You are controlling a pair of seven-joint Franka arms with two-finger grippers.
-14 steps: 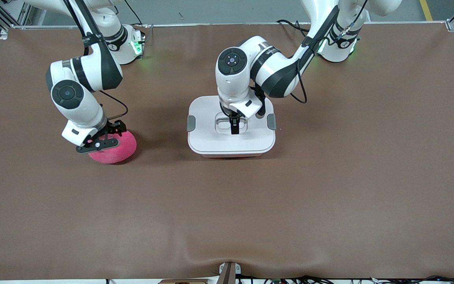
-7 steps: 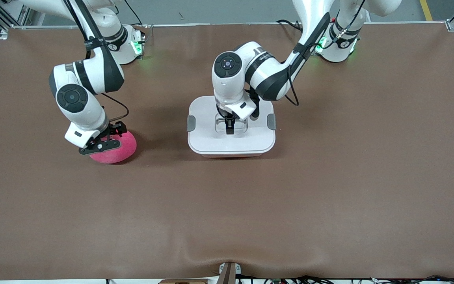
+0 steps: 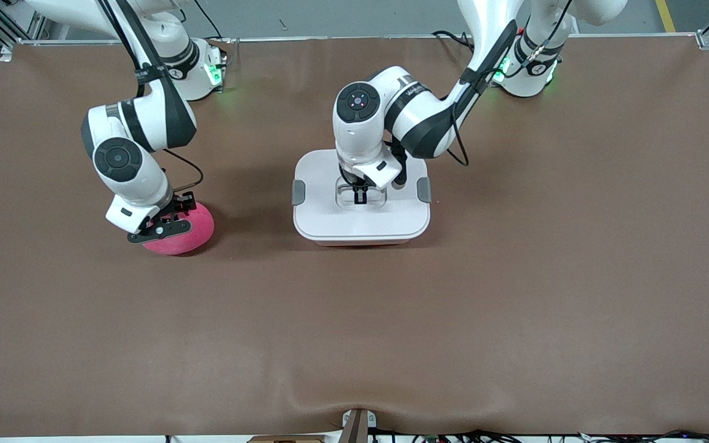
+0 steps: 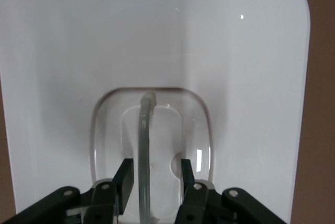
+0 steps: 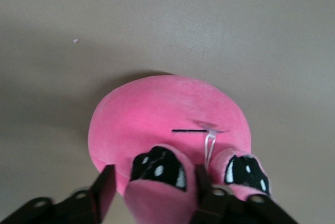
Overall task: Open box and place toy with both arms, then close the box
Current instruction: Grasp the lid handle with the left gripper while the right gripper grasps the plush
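The box [image 3: 330, 215] stands mid-table, its white lid on and its grey side clips [image 3: 298, 192] down. My left gripper [image 3: 359, 197] is down in the lid's recess. In the left wrist view its fingers [image 4: 124, 181] are open on either side of the raised grey handle [image 4: 144, 140], and the gripper [image 4: 155, 182] is not closed on it. The hot-pink toy [image 3: 191, 231] lies on the table toward the right arm's end. My right gripper [image 3: 162, 230] is low over it. In the right wrist view the gripper [image 5: 154, 187] is open around one protruding eye [image 5: 159, 169] of the toy [image 5: 162, 119].
The brown table mat [image 3: 514, 277] spreads wide around the box and the toy. A small mount [image 3: 357, 424] sits at the table edge nearest the front camera. Both robot bases stand along the edge farthest from it.
My left gripper has come down into the lid's recess around the handle. My right gripper has sunk lower onto the toy and shifted slightly toward the box.
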